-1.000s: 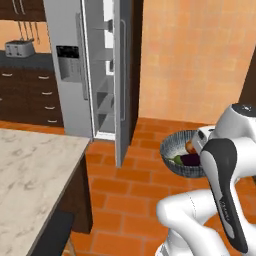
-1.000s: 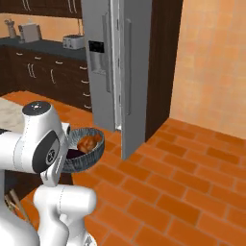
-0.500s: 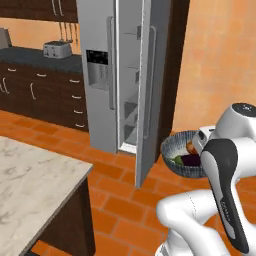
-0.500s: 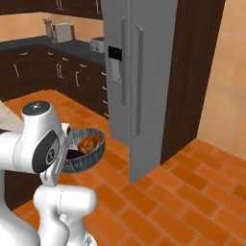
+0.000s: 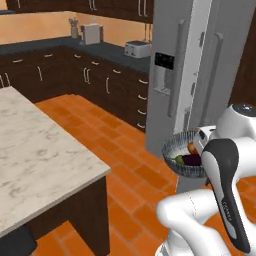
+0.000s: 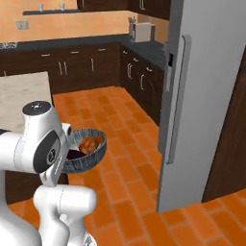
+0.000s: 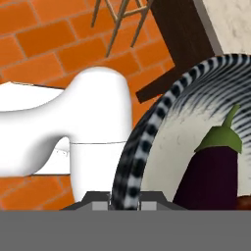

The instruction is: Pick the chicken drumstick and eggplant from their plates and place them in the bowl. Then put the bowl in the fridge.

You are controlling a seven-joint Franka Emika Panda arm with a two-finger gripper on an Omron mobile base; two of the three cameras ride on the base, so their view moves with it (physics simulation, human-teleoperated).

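We have the pincer point(image 7: 124, 200) pinching the bowl point(image 7: 147, 132) rim, held above the brick floor point(image 5: 125, 165). Eggplant point(image 7: 211, 171) and drumstick point(image 6: 89, 143) sit inside. Fridge point(image 6: 202, 96) just ahead; marble island point(image 5: 40, 160) on our left base view.

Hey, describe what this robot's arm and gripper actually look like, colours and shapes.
The arm is glossy white with smooth, rounded, bulbous segments. A dark grey, nearly black curved panel with faint lettering runs along one link, and a dark round cap tops the joint in the right base view. The gripper shows small dark grey finger tips with lighter grey edges.
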